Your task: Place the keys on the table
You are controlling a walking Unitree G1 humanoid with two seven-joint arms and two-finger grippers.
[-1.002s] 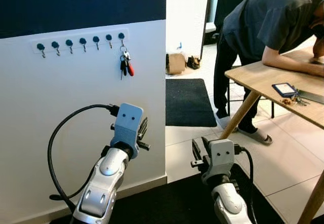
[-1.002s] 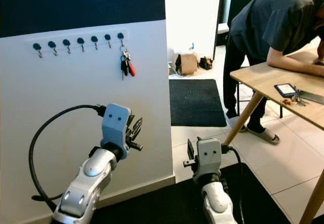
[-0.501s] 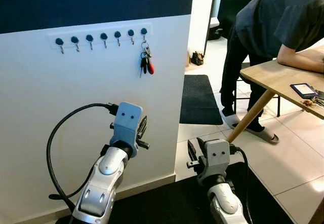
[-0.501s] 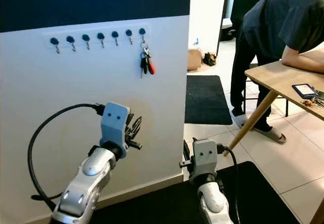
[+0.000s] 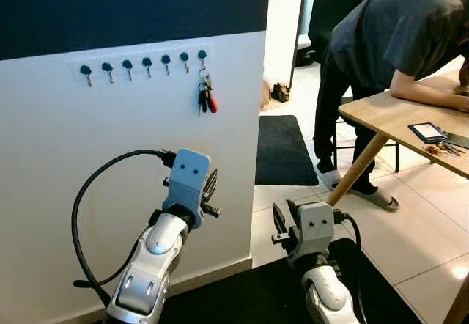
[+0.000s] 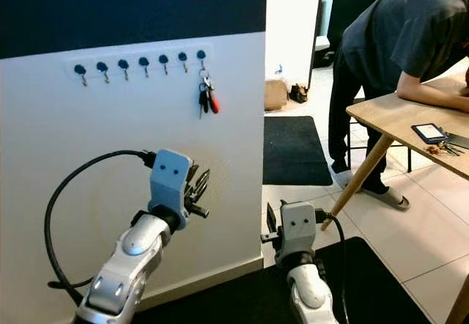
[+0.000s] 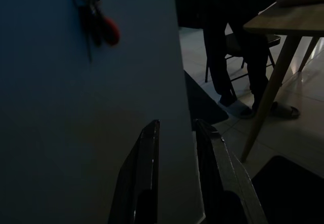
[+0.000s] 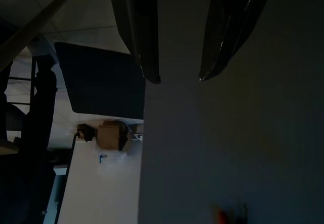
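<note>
You have the bunch of keys with a red fob (image 5: pixel 205 97) hanging from the end hook near the white wall's corner. Left gripper (image 7: pixel 174 127) below, fingers narrowly apart; right gripper (image 8: pixel 177 77) likewise. Light wooden table (image 5: pixel 381 115) stands well right across bare tiles.

A white wall panel (image 5: pixel 110 148) stood under a dark upper band (image 5: pixel 88 9), carrying a row of dark-knobbed hooks (image 5: pixel 127 66) above the fingers. Past the wall's edge, a black mat (image 5: pixel 284 150) lay on the pale tiled floor (image 5: pixel 418 225), with a cardboard box (image 6: pixel 275 94) and dark shoes (image 6: pixel 299 92) farther back. A person in a dark shirt (image 5: pixel 388 38) leaned with a forearm beside a phone-like device (image 5: pixel 428 131), well apart from the fingers.
</note>
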